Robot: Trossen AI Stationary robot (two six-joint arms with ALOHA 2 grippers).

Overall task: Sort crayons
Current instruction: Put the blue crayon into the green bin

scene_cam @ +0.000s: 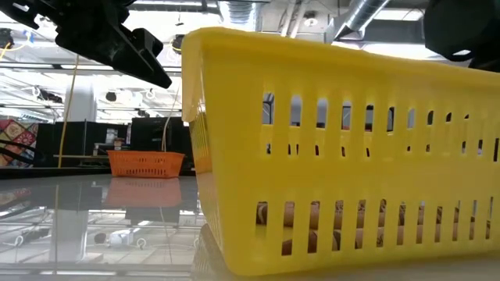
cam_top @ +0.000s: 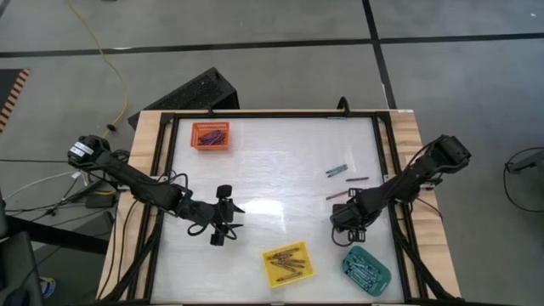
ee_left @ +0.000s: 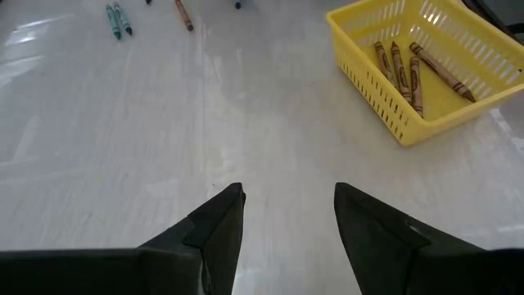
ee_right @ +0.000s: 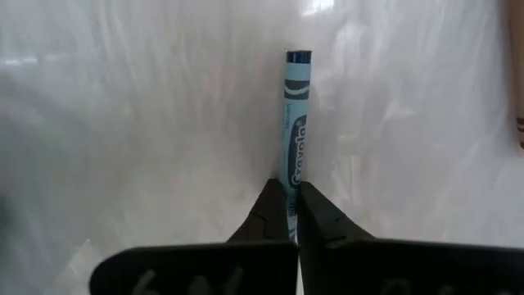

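My right gripper [ee_right: 286, 187] points down at the table's right side [cam_top: 344, 226], just beyond the teal tray [cam_top: 366, 268], and is shut on a teal-blue crayon [ee_right: 295, 106]. Two more teal-blue crayons [cam_top: 337, 171] and one purple and one brown one lie flat on the table beyond it. My left gripper [ee_left: 286, 221] hangs open above bare table left of centre [cam_top: 223, 217], touching nothing. The yellow tray [ee_left: 426, 65] holds several brown crayons [ee_left: 401, 70]. The orange tray [cam_top: 211, 134] stands at the far left. My right gripper pinches the teal-blue crayon near its middle between its two fingertips [ee_right: 266, 209]. The fingers come from above, pointing down. The crayon runs straight away from the fingers over the white tabletop. Whether it is lifted or lies on the table, I cannot tell.
The yellow tray [cam_top: 287, 263] and the teal tray stand close together at the near edge, the teal one holding several crayons. A dark frame [cam_top: 381, 161] borders the white tabletop. The yellow tray [scene_cam: 344, 156] fills most of the low view.
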